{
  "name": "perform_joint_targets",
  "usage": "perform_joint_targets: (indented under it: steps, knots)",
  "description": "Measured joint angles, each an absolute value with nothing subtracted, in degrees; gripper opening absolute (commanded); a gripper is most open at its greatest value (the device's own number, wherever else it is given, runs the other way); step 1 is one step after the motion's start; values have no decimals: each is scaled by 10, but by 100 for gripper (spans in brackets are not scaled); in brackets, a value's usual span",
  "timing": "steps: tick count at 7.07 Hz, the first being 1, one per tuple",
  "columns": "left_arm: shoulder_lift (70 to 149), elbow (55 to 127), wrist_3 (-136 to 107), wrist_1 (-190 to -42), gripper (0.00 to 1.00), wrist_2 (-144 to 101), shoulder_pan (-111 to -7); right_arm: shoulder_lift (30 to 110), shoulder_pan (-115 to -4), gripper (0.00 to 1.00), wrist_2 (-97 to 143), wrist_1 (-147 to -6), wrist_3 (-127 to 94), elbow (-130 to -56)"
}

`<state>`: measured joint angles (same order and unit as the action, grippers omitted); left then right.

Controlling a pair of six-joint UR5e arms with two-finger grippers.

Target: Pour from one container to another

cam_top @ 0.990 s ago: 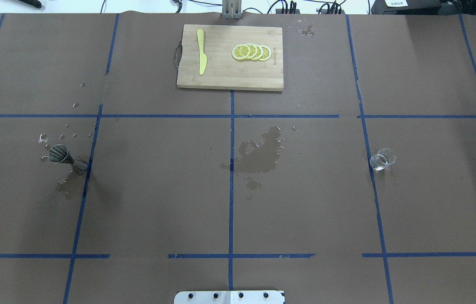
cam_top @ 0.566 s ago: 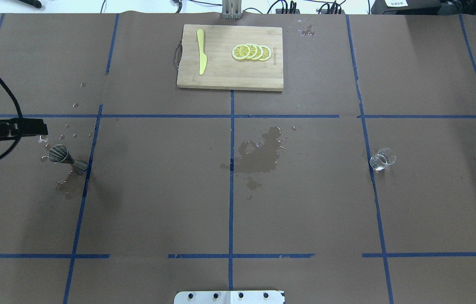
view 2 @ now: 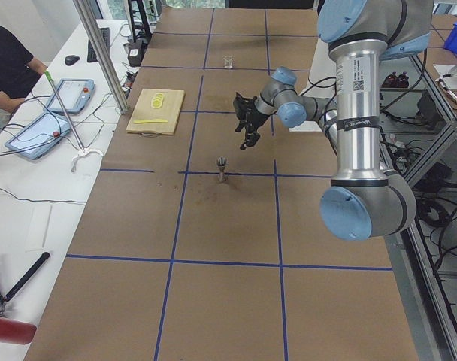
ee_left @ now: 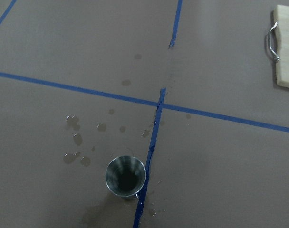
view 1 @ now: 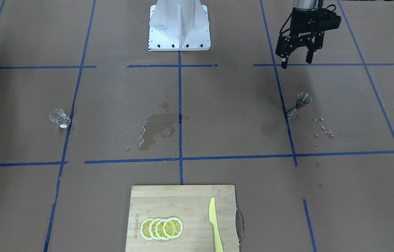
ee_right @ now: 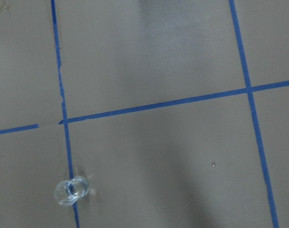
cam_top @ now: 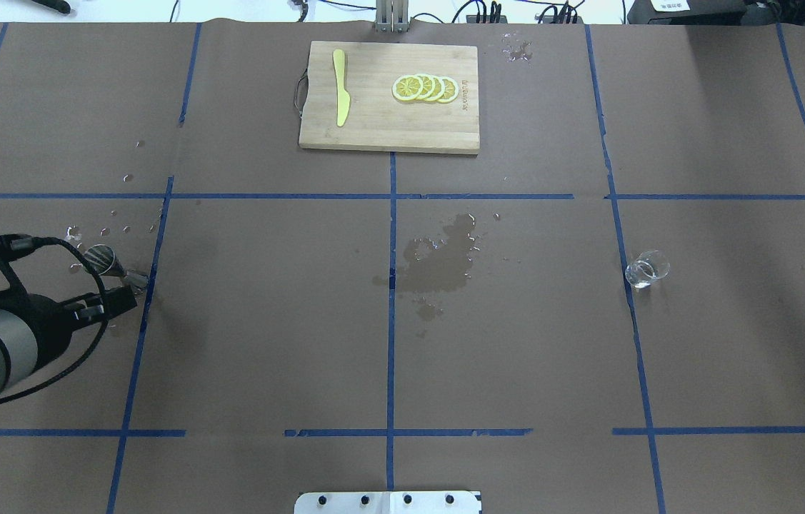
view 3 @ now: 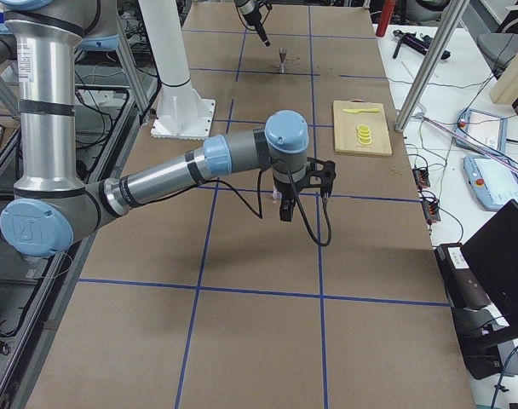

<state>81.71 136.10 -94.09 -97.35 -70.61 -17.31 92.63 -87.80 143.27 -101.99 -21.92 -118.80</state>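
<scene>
From across the table, the cutting board (view 1: 169, 203) lies at the near edge, carrying lemon slices (view 1: 162, 228) and a yellow knife (view 1: 214, 224). The jigger (view 1: 300, 104) stands upright well beyond the board, toward the robot's left. The left gripper (view 1: 296, 62) hangs in the air past it, fingers spread, holding nothing. The glass (view 1: 59, 118) stands well off the board's other side. A wet patch (view 1: 156, 129) darkens the paper between the two.

From overhead, the left arm reaches in beside the jigger and covers part of its foot.

From the left end, that gripper is above the jigger and clear of it.

From the right end, the right gripper (view 3: 300, 194) hangs short of the board; it is open.

The left wrist camera looks down into the jigger's mouth, droplets around it.

The right wrist camera shows the glass on a tape line.
</scene>
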Motion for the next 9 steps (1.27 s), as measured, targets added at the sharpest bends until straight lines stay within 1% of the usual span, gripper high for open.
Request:
perform_joint_targets:
  steps: [1,3,5,6,9]
  knots:
    - [814,1350,-996,-973,99,-638,-122,925,-854,100,1421,-1041,-255,-1231]
    - [813,1300,-1068,-973,98,-521,-72,924,-824,100,1395,-1050,-285,-1270]
    - [821,1234,-1099,-973,98,-428,-56,926,-819,100,1392,-1050,-292,-1285]
    - [840,1201,-1102,-973,98,-394,-52,926,-818,100,1393,-1046,-296,-1287]
    - [872,1121,-1104,-972,97,-359,-54,931,-812,100,1394,-1038,-299,-1293]
